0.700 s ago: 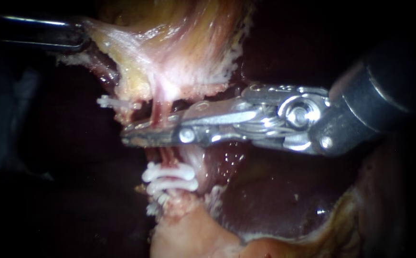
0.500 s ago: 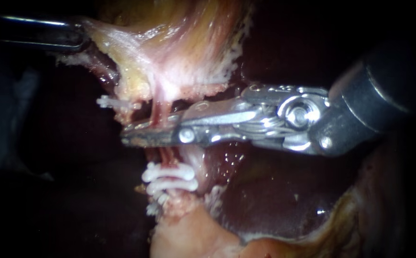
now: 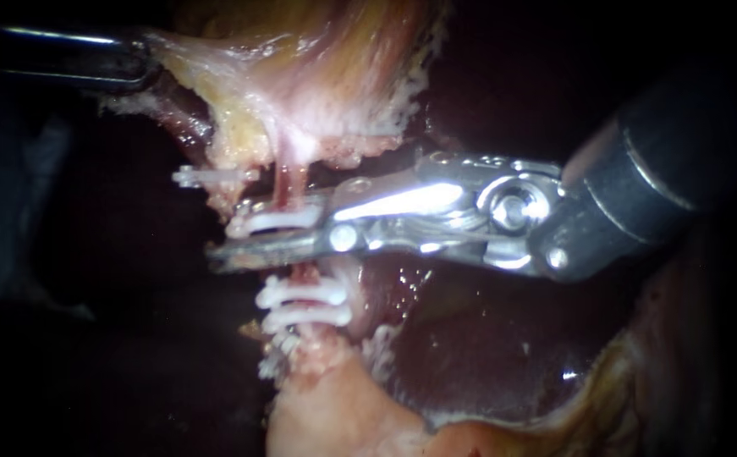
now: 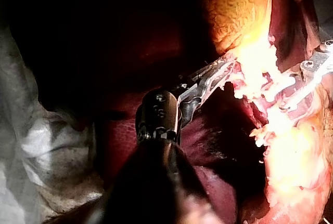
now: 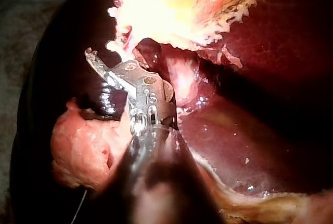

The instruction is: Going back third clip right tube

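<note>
A pink tube (image 3: pixel 288 182) hangs from the yellowish gallbladder (image 3: pixel 317 68). My right instrument (image 3: pixel 228 228) reaches across it from the right, its jaws open around it. Between them a white clip (image 3: pixel 279 222) sits on the tube. Two more white clips (image 3: pixel 305 303) lie on the same tube just below. Another white clip (image 3: pixel 207 176) sticks out to the left, higher up. My left instrument (image 3: pixel 144 59) comes in at the upper left, shut on the gallbladder's edge and holding it up. In the left wrist view its jaws pinch bright tissue (image 4: pixel 218 73).
Dark red liver (image 3: pixel 486 338) fills the lower right behind the right instrument's shaft. A pale pink stump of tissue (image 3: pixel 334 415) rises at the bottom under the clips. Frayed whitish tissue edges (image 3: pixel 381 347) border the tube.
The right instrument's jaws have parted from the tube, and a white clip now shows on it between them. The instrument has shifted slightly left and down. The left instrument has held still.
</note>
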Available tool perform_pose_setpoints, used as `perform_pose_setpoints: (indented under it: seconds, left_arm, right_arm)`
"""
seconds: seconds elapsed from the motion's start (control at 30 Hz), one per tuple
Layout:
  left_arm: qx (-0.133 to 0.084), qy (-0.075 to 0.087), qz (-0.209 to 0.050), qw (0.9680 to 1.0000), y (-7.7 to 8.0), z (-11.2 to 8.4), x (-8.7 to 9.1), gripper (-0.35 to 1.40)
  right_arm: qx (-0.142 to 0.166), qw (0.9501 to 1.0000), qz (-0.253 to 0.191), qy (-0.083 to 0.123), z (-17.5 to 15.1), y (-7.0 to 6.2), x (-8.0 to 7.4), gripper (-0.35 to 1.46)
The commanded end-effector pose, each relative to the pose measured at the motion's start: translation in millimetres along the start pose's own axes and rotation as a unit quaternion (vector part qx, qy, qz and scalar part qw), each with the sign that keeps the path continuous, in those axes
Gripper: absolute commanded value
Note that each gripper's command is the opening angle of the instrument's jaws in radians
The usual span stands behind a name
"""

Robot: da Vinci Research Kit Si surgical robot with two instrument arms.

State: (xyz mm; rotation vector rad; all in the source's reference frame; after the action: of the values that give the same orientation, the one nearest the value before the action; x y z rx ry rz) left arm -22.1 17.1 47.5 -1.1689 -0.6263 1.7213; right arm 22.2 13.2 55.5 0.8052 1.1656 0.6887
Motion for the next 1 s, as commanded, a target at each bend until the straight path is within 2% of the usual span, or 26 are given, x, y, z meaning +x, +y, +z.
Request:
perform_pose_setpoints:
  seconds: [0.03, 0.17, 0.3, 0.43, 0.67, 0.77, 0.83, 0.9, 1.0]
  left_arm:
    - [0.0, 0.0, 0.0, 1.0, 0.0, 0.0, 0.0, -0.35]
    - [0.0, 0.0, 0.001, 1.0, 0.0, 0.1, -0.1, -0.35]
    - [0.0, 0.0, 0.001, 1.0, 0.0, 0.1, -0.2, -0.35]
    - [0.0, 0.0, 0.001, 1.0, 0.0, 0.1, -0.2, -0.35]
    - [0.0, 0.0, 0.001, 1.0, 0.0, 0.1, -0.2, -0.35]
    - [0.0, 0.0, 0.001, 1.0, 0.0, 0.1, -0.2, -0.35]
    - [0.0, 0.0, 0.001, 1.0, 0.0, 0.0, -0.2, -0.35]
    - [0.0, 0.0, 0.001, 1.0, 0.0, 0.0, -0.2, -0.35]
    - [0.0, 0.0, 0.001, 1.0, 0.0, 0.0, -0.2, -0.35]
  right_arm:
    - [-0.002, 1.0, -0.001, 0.0, 0.1, 0.6, -0.5, 0.46]
    - [-0.017, 0.9998, -0.012, 0.007, 0.2, 2.6, -1.8, 0.49]
    - [-0.03, 0.9985, -0.045, 0.01, -0.2, 4.0, -2.4, 0.5]
    - [-0.037, 0.9963, -0.078, 0.01, -0.6, 4.6, -2.4, 0.5]
    - [-0.039, 0.9928, -0.113, 0.008, -0.9, 4.5, -2.4, 0.5]
    - [-0.037, 0.9868, -0.158, 0.005, -1.9, 4.1, -2.9, 0.5]
    - [-0.037, 0.9791, -0.2, 0.002, -3.5, 3.6, -3.5, 0.5]
    - [-0.039, 0.9723, -0.231, 0.0, -5.6, 3.3, -4.3, 0.5]
    - [-0.033, 0.9653, -0.259, -0.003, -9.2, 3.0, -5.5, 0.5]
